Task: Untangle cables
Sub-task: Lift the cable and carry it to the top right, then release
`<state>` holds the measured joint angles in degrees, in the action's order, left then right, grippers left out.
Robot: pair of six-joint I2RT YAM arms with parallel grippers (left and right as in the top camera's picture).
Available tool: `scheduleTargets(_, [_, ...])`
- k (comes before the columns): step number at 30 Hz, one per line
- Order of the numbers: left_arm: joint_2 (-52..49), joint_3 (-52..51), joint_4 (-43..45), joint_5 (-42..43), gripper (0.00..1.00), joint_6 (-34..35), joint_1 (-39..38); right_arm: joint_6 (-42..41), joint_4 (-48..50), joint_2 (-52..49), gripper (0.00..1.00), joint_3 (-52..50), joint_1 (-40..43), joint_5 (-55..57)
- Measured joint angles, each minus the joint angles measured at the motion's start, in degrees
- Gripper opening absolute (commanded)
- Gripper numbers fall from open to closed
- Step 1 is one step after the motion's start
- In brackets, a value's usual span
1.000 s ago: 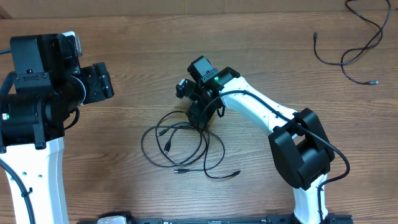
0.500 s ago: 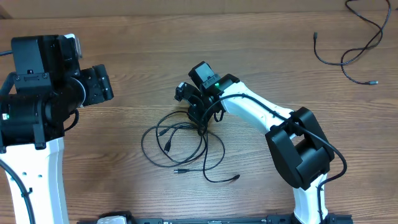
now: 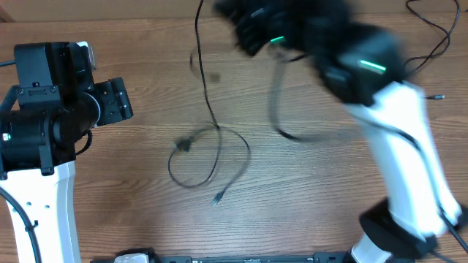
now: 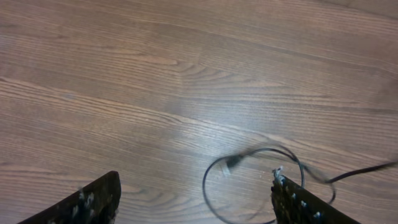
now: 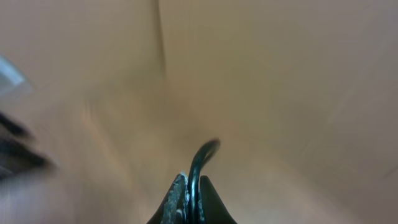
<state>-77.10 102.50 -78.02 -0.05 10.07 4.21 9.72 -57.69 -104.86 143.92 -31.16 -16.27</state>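
Note:
Thin black cables lie mid-table: one loop (image 3: 196,159) with a small plug (image 3: 182,145) and a loose end (image 3: 217,198). From the loop a strand (image 3: 204,80) rises toward the far edge. My right gripper (image 5: 191,186) is shut on a black cable (image 5: 205,152), pinched between its fingertips. Its arm (image 3: 365,66) is a blur, lifted high over the far side. A second blurred strand (image 3: 278,109) hangs beneath it. My left gripper (image 4: 194,179) hovers open above the table, with the loop (image 4: 249,158) lying below between its fingers.
Another thin black cable (image 3: 424,62) lies apart at the far right corner of the wooden table. My left arm's base (image 3: 40,146) fills the left side. The right arm's base (image 3: 395,234) stands at the near right.
My right gripper shut on a cable in the tangle and swung up and back fast. The tangle pulled apart, leaving one loop on the table. The left arm stayed put.

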Motion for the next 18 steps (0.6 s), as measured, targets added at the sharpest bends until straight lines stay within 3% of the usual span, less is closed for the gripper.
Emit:
scheduleTargets(7, [0.0, 0.0, 0.0, -0.2, 0.77, 0.0, 0.0, -1.5, 3.8, 4.2, 0.04, 17.2, 5.6, -0.2])
scheduleTargets(18, [0.0, 0.0, -1.2, -1.1, 0.78, 0.0, 0.0, -7.3, 14.7, 0.2, 0.04, 17.9, 19.3, -3.3])
